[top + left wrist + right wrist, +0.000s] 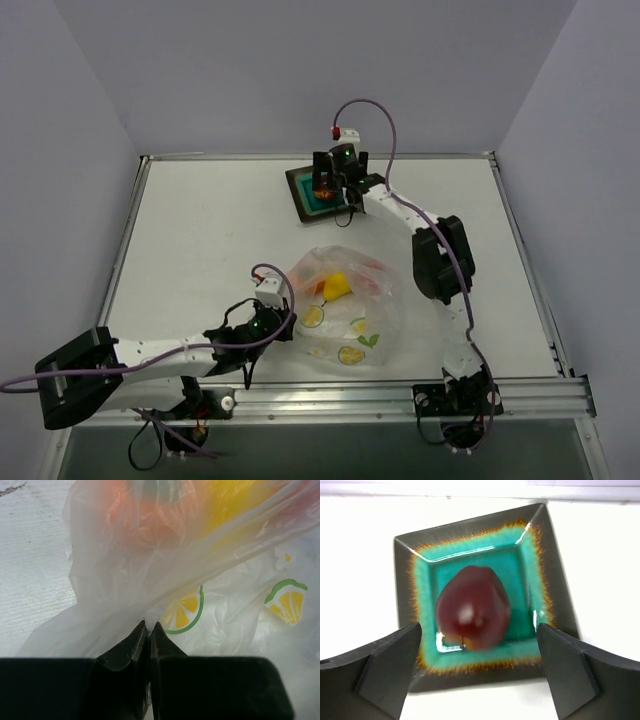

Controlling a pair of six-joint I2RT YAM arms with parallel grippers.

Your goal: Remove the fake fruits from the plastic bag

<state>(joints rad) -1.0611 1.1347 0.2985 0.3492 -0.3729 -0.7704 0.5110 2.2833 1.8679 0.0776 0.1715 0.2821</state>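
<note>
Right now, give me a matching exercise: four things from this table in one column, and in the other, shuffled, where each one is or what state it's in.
Column one:
1. maroon fruit
2. yellow fruit
3. left gripper
4. right gripper

Column two:
A. open, above the teal plate
B. inside the plastic bag
C. lying on the teal plate
D. shut on the plastic bag

Pairs: 1-C, 2-B, 3-D, 4-A.
</note>
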